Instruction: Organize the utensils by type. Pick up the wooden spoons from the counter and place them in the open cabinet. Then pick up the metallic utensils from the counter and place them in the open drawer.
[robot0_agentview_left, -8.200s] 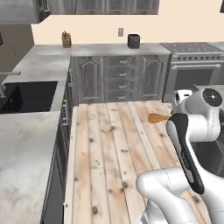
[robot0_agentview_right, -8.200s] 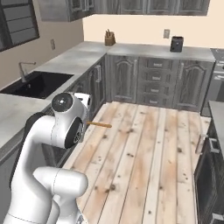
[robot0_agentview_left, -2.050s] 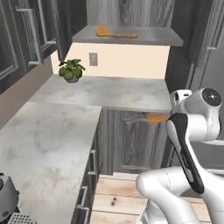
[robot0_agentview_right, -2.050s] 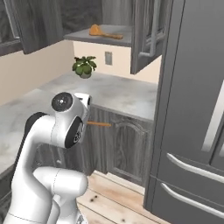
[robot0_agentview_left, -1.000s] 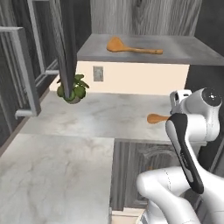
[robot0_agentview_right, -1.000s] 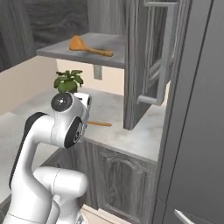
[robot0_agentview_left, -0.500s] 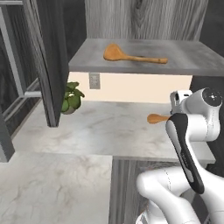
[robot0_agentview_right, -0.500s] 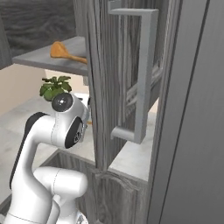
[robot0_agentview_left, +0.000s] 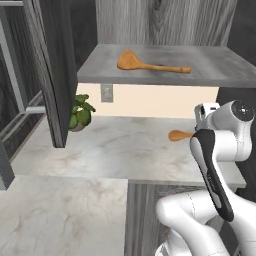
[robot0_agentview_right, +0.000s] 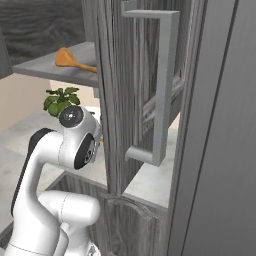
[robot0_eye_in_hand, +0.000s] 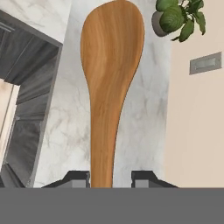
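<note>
My gripper is shut on the handle of a wooden spoon, an orange-brown one whose oval bowl points away from the hand over the pale marbled counter. In the left base view the held spoon's bowl sticks out to the left of the white arm, below the shelf. Another wooden spoon lies on the flat grey shelf of the open cabinet; it is also on the shelf in the right base view. The metallic utensils and the drawer are out of view.
An open cabinet door hangs at the left. Another door with a long bar handle stands close in front of the right base camera. A potted plant sits on the counter by a wall socket. A tall grey panel stands at the right.
Both base views have shifted, so the cabinet and shelf look larger and nearer: the camera has moved. The gripper still holds the wooden spoon the same way.
</note>
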